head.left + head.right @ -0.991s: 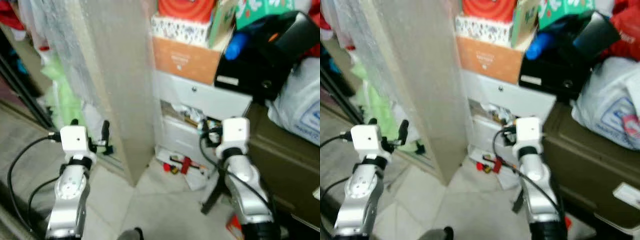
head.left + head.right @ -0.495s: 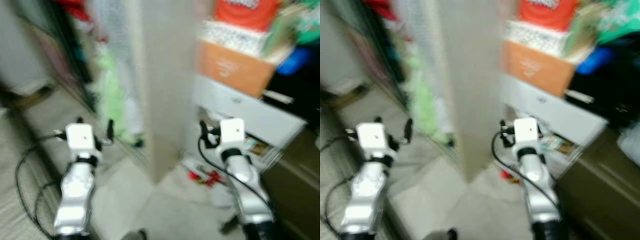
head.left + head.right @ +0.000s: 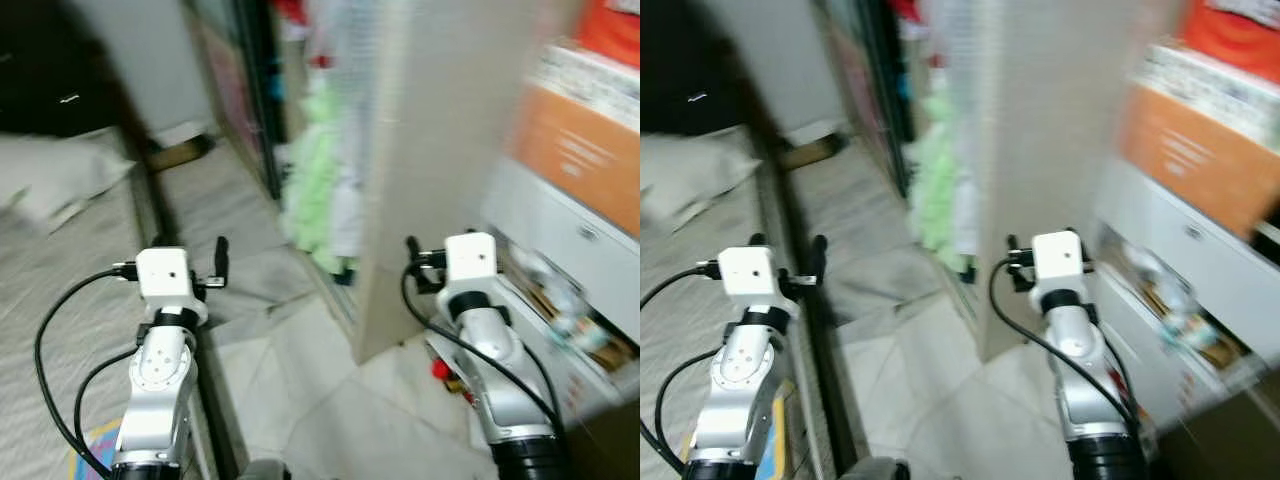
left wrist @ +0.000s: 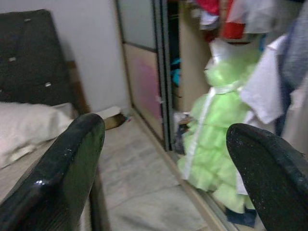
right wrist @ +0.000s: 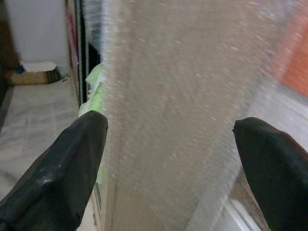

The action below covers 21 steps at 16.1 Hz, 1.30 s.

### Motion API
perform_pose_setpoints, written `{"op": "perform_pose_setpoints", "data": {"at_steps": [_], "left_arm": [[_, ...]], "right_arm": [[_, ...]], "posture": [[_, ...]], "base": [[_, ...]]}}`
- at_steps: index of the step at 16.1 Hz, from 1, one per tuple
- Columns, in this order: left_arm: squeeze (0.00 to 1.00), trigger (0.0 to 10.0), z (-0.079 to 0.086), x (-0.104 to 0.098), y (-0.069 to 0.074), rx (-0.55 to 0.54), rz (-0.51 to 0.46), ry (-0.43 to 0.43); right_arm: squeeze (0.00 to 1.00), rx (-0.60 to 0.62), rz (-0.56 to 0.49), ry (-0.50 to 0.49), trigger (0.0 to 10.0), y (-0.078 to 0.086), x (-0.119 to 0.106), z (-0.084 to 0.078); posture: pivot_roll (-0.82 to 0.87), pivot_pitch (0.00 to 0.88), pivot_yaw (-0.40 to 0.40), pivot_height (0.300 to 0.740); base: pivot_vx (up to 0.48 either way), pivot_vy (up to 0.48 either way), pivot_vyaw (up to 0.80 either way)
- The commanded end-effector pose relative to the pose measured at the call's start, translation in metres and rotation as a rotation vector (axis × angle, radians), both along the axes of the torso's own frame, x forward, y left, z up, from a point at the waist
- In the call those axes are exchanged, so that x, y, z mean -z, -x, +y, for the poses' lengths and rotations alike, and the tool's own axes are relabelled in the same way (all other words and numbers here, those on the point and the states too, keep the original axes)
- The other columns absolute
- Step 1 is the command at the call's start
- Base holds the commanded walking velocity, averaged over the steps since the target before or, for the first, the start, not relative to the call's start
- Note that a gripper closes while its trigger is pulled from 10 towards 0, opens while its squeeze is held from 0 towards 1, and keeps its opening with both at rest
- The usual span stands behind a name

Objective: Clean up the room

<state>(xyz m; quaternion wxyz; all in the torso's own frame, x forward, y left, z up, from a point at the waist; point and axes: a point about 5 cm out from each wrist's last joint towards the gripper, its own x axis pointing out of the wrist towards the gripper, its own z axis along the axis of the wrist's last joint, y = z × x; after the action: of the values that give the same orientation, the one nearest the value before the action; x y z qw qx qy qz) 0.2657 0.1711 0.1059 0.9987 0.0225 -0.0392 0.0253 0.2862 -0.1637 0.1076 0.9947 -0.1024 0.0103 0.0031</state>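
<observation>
Left eye view is blurred, and the clutter to be tidied sits along its right side: a tall beige speckled board (image 3: 420, 170) stands upright near the centre, forming the end panel of an open wardrobe. Right of the board is a white drawer unit (image 3: 560, 250) with an open lower drawer full of small mixed items (image 3: 570, 320), too smeared to tell apart. An orange cardboard box (image 3: 580, 150) rests on top of the unit at the upper right edge. A small red object (image 3: 440, 370) lies on the pale tiled floor (image 3: 300, 400) at the foot of the drawers, partly behind the right arm.

Left of the board, in the upper middle, a light green frilly garment (image 3: 315, 190) hangs down inside the open wardrobe with dark sliding-door frames (image 3: 255, 100). At the far left lie a pale grey mattress (image 3: 70, 300) and a white pillow (image 3: 55, 180).

The right gripper (image 5: 168, 144) is held up just before the beige board; its two black fingers stand wide apart and hold nothing. The left gripper (image 4: 168, 149) is raised at lower left, above the edge of the mattress, pointing towards the green garment; its fingers are also spread wide and empty.
</observation>
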Motion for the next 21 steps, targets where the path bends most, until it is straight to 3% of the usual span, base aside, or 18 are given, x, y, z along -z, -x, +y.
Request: {"op": "perform_pose_setpoints", "data": {"at_steps": [1, 7, 15, 21], "left_arm": [[0.0, 10.0, 0.0074, -0.0011, 0.0001, -0.027, -0.003, -0.023], [0.0, 10.0, 0.0064, -0.0009, -0.0011, -0.03, 0.001, -0.053], [0.0, 10.0, 0.0057, -0.0007, -0.0015, -0.017, -0.001, -0.046], [0.0, 10.0, 0.0067, -0.0022, -0.0019, -0.023, -0.018, -0.008]], "right_arm": [[0.0, -0.022, -0.014, -0.013, 10.0, -0.003, -0.0029, 0.0088], [0.0, -0.028, -0.027, -0.029, 10.0, -0.0047, -0.0038, 0.0098], [0.0, -0.032, -0.033, -0.042, 10.0, -0.0064, -0.0033, 0.0112], [0.0, -0.036, -0.037, -0.038, 10.0, -0.0073, -0.0033, 0.0117]], "posture": [[0.02, 0.021, 0.016, 0.74], [0.02, 0.012, 0.013, 0.74], [0.03, 0.002, 0.015, 0.74], [0.02, 0.001, 0.016, 0.74]], "base": [[0.0, 0.0, 0.8], [0.0, 0.0, 0.77], [0.0, -0.357, 0.0], [0.0, 0.0, 0.0]]}}
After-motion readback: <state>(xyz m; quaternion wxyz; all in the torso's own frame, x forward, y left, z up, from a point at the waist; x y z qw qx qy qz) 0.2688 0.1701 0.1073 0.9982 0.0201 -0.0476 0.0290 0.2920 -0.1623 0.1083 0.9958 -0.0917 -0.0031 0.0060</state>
